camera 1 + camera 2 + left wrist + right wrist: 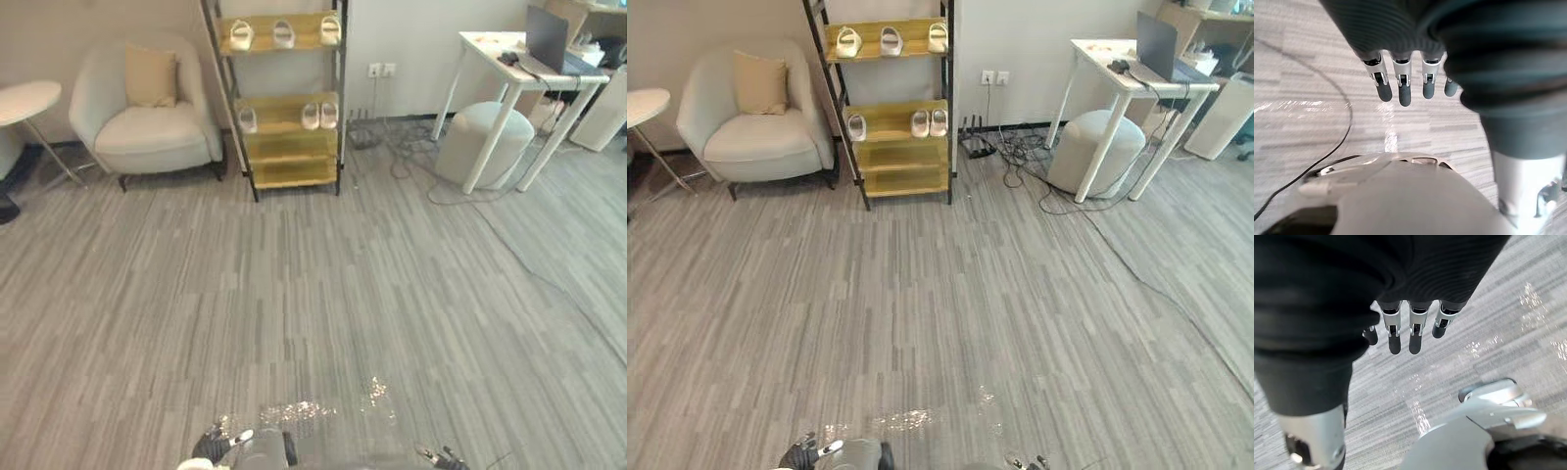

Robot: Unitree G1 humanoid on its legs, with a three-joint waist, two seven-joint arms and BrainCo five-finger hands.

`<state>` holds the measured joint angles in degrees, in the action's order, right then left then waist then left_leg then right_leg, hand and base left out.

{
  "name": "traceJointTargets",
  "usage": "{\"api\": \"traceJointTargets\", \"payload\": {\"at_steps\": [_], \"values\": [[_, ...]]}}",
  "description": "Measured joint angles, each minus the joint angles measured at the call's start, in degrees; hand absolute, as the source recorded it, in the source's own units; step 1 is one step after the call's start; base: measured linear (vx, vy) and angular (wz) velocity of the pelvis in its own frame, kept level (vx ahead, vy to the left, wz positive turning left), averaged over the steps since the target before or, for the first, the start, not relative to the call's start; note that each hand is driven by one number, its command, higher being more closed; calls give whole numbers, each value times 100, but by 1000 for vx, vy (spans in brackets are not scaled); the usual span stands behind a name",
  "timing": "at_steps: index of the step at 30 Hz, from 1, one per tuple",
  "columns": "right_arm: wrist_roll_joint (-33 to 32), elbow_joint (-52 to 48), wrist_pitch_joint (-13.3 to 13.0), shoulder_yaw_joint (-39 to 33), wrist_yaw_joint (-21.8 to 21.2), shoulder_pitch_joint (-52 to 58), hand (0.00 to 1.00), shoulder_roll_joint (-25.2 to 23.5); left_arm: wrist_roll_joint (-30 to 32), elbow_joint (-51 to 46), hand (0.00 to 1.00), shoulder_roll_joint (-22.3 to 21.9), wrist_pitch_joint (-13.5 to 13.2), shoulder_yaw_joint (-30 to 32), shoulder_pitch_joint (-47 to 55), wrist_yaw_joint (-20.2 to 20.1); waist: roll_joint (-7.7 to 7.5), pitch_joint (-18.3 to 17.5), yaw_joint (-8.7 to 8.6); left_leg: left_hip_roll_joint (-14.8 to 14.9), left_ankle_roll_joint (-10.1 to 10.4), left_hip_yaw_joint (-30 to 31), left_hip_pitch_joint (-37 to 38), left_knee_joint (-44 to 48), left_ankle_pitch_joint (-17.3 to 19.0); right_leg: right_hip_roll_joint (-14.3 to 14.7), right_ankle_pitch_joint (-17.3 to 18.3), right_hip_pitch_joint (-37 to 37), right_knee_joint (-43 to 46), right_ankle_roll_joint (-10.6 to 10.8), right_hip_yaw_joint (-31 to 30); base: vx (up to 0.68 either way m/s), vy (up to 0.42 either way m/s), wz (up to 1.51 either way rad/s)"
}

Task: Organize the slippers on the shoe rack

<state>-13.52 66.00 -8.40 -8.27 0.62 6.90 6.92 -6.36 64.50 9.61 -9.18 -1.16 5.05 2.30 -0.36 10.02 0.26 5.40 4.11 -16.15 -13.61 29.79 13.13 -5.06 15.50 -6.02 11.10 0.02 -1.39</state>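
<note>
both arms hang low by the body. l hand (1404, 93): fingers straight, side by side, tips pointing down, nothing held; dark ribbed cover over back & wrist. r hand (1395, 333): same pose, fingers straight & loose, nothing held. in the eye views both hands sit at the bottom edge, well apart.

The shoe rack (290, 168) is holding three slippers (283, 34) across its top shelf (262, 37); three more are lying on its middle shelf (278, 112).
</note>
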Motion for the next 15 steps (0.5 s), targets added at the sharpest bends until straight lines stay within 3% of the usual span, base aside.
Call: {"api": "traceJointTargets", "payload": {"at_steps": [1,2,3,4,6,8,9,10,11,13,15], "values": [[-2,0,-3,0,3,-10,0,33,1,5,0,-37,-2,-14,2,8,69,-42,0,-25,80,150,25,-604,-182,-12,44,13,-50,75,-27,277,241,-22],[3,12,-1,28,5,-13,0,112,-8,24,0,-86,-7,-48,13,15,173,-72,25,-7,23,250,21,-952,-425,10,130,29,-35,189,-57,343,281,-22],[5,17,7,36,7,-18,0,106,-40,42,0,-32,-1,-49,22,11,120,-149,27,-171,-286,238,-25,-818,-456,-128,324,28,84,312,-103,479,320,-12],[9,13,4,2,4,27,0,-1,-38,64,0,51,10,-54,34,11,-26,-248,18,-358,-349,188,-28,-822,-301,-306,382,77,358,412,-118,456,250,-3],[10,-2,-1,-70,-2,26,0,-39,-36,155,0,80,86,-88,-48,22,-111,-275,12,-552,-443,126,171,-1004,-164,-418,323,615,1597,541,-290,491,242,3],[12,-8,16,-83,-13,44,0,-83,17,173,0,134,112,-245,-76,22,-135,-261,-24,-718,-504,136,842,-1351,-104,-386,-104,1282,3690,964,-486,570,258,18],[17,-12,17,-81,-18,53,0,-85,25,173,0,143,117,-306,-73,23,-120,-247,-32,-744,-520,156,1078,-1430,-46,-382,-129,1432,4193,950,-409,554,156,14],[41,-13,18,-80,-22,22,0,-66,75,172,0,149,122,-340,-128,23,-151,-182,-24,-785,-533,223,1562,-1672,-37,-423,-13,1623,4734,750,-74,555,105,8],[89,-18,16,-76,-25,2,0,-55,81,172,0,145,124,-382,-175,21,-83,-135,-35,-774,-531,289,1849,-1858,-38,-450,101,1742,4830,552,256,637,84,15],[232,-102,1,-72,-24,-68,0,0,70,131,0,112,122,-441,-291,14,-15,-93,-79,-597,-476,302,2282,-2105,-15,-468,353,2119,4305,283,1072,527,4,14],[236,-243,-14,-51,-56,-128,0,57,60,120,0,5,117,-441,-397,4,108,-19,-121,-319,-290,303,2508,-2145,95,-255,308,2487,3223,253,1382,405,-71,4]]}}
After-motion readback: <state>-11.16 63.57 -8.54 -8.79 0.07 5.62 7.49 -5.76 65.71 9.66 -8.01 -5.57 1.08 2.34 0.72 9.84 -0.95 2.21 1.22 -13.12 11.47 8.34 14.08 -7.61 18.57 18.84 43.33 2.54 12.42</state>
